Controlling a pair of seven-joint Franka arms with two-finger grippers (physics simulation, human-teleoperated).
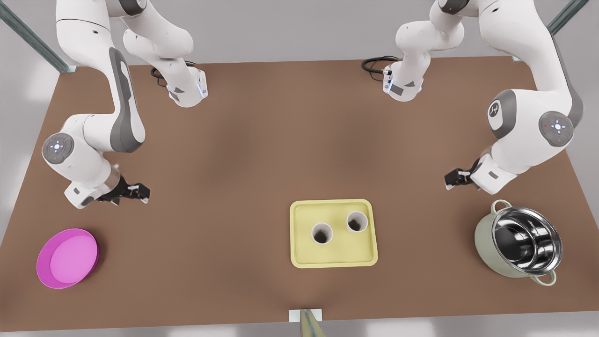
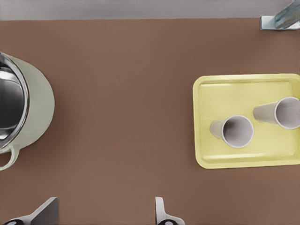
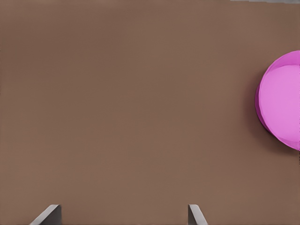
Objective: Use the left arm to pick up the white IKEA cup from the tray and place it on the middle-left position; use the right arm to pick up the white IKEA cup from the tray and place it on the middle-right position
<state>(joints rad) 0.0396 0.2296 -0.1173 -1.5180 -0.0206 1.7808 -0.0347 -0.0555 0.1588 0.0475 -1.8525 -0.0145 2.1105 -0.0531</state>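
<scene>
Worktop (image 1: pixel 262 154): plain brown, unpatterned. Tray (image 1: pixel 299 260): pale yellow. Two cups (image 1: pixel 322 232) (image 1: pixel 356 222): white outside and inside. Plate (image 1: pixel 68 257): vivid pink-magenta, lighter centre. Pot (image 1: pixel 486 243): pale sage-green outside, mirror-bright steel inside. Arms (image 1: pixel 121 98): white shells with grey joint panels; the hands' fingers (image 1: pixel 135 191) black.

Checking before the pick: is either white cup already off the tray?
No: both white cups stand upright inside the yellow tray.

Two white cups (image 1: pixel 322 233) (image 1: pixel 356 222) upright, side by side, on pale yellow tray (image 1: pixel 333 258)
</scene>
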